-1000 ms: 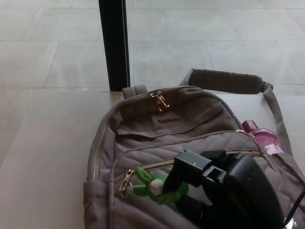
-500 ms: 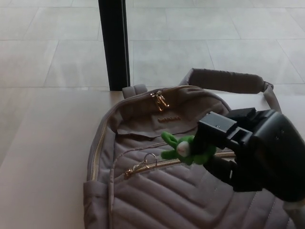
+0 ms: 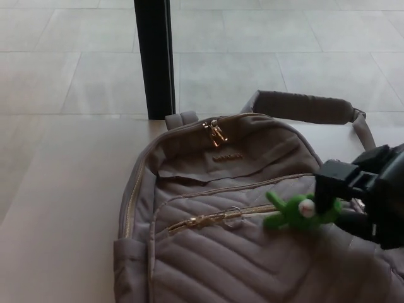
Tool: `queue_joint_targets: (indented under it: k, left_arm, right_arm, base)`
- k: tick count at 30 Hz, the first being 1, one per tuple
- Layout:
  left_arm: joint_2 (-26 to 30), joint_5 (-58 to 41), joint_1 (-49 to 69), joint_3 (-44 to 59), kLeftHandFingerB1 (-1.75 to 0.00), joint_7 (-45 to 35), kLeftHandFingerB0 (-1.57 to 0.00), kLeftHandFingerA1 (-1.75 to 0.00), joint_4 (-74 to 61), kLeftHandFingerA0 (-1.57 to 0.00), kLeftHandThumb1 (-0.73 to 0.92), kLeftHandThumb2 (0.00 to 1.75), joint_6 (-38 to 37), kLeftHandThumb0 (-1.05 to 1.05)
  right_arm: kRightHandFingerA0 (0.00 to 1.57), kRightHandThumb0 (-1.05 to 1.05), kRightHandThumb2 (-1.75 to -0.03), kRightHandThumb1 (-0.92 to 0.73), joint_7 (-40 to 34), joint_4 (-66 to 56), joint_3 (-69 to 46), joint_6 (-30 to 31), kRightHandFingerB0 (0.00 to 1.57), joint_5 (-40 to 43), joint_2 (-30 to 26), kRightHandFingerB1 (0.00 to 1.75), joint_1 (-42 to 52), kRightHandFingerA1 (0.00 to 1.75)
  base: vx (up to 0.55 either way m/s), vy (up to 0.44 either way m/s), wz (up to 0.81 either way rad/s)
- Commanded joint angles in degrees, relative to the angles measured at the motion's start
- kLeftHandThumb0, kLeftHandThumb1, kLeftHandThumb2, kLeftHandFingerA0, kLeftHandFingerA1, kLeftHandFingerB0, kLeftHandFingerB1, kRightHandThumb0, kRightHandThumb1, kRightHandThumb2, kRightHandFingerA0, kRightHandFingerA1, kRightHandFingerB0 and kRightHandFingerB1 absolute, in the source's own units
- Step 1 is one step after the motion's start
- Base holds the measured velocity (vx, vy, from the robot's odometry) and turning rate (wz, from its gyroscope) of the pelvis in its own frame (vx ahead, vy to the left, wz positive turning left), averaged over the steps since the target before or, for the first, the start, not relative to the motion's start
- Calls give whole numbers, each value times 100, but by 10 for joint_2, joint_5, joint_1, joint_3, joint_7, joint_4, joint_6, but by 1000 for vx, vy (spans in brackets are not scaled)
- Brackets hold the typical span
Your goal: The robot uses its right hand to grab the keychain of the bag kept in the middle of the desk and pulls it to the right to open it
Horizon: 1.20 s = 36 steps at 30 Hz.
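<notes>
Pale beige smooth surface [image 3: 63, 208], carrying at its middle a taupe quilted fabric backpack [image 3: 252, 252] with gold zips, lying flat, its padded shoulder strap [image 3: 303, 106] trailing toward the far right. Green plush frog keychain [image 3: 295, 213] sits over the front-pocket zip line at the bag's right side, pinched in the robot's black right hand [image 3: 369, 202] entering from the right edge. Room beyond: light grey large-tiled floor [image 3: 252, 57] and one black upright post [image 3: 154, 57] standing just behind the surface's far edge.
</notes>
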Motion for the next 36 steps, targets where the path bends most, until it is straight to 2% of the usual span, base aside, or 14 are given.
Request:
queue_joint_targets:
  k: [1,3,6,8,12,18,21,25,27,30,31,33,35,36]
  left_arm:
    - [0,-4,3,9,-47,0,-67,-59,1,-78,90,67,4,-81]
    - [2,4,9,3,-46,5,-65,-58,-7,-78,92,68,-1,-79]
    - [2,4,10,3,-46,4,-64,-59,-9,-78,92,68,0,-78]
    - [1,7,9,2,-46,7,-65,-57,-5,-79,92,68,4,-81]
    - [-2,-2,9,9,-46,5,-66,-59,-2,-79,91,67,12,-83]
    - [2,7,15,3,-45,5,-63,-55,-8,-78,92,70,-1,-84]
    - [3,9,18,0,-46,7,-61,-54,-9,-77,92,71,-9,-84]
    - [-3,5,19,4,-45,10,-65,-57,-5,-79,92,69,2,-82]
    - [-3,-2,19,10,-45,5,-66,-58,-7,-78,91,68,12,-82]
    - [-7,1,19,8,-44,8,-65,-59,-7,-80,92,68,13,-82]
    - [-9,-2,16,11,-43,8,-67,-60,-3,-81,91,68,19,-83]
    - [-8,5,16,5,-44,10,-65,-59,-2,-79,92,68,16,-82]
    - [-5,14,19,-3,-44,14,-65,-59,-4,-79,92,70,9,-83]
    - [-6,13,18,-3,-44,16,-65,-59,-2,-79,92,69,12,-83]
  right_arm:
    - [102,-28,-109,-40,-38,47,-33,-31,79,-14,-43,158,15,175]
    - [99,-27,-103,-38,-62,77,-42,-39,74,-31,-63,162,18,175]
    - [99,-27,-100,-39,-71,95,-43,-46,74,-26,-66,161,16,175]
    - [96,-29,-116,-40,-68,110,-54,-32,76,-28,-80,157,21,175]
    - [93,-29,-103,-42,-60,111,-69,-18,72,-22,-88,160,29,175]
    - [93,-25,-116,-33,-79,142,-97,-12,71,-18,-104,159,43,175]
    - [92,-25,-113,-29,-105,160,-108,-5,72,-46,-126,156,49,175]
    - [89,-23,-112,-30,-118,212,-119,-20,70,-34,-158,156,53,175]
    - [87,-25,-105,-37,-124,214,-118,-25,67,-27,-159,158,58,175]
    - [90,-26,-109,-36,-151,217,-114,-41,69,-30,-156,158,59,175]
    - [92,-20,-111,-33,-141,192,-106,-34,67,-18,-131,160,55,175]
    - [91,-18,-105,-35,-140,172,-102,-20,70,-29,-123,156,56,175]
    - [89,-17,-108,-34,-136,152,-95,-11,69,-28,-108,156,49,175]
    - [88,-18,-106,-36,-109,129,-94,4,67,-18,-101,155,49,175]
  base:
    - [0,0,0]
    - [0,0,0]
    - [0,0,0]
    - [0,0,0]
    - [0,0,0]
    - [0,0,0]
    - [0,0,0]
    - [0,0,0]
    - [0,0,0]
    - [0,0,0]
    - [0,0,0]
    - [0,0,0]
    - [0,0,0]
    - [0,0,0]
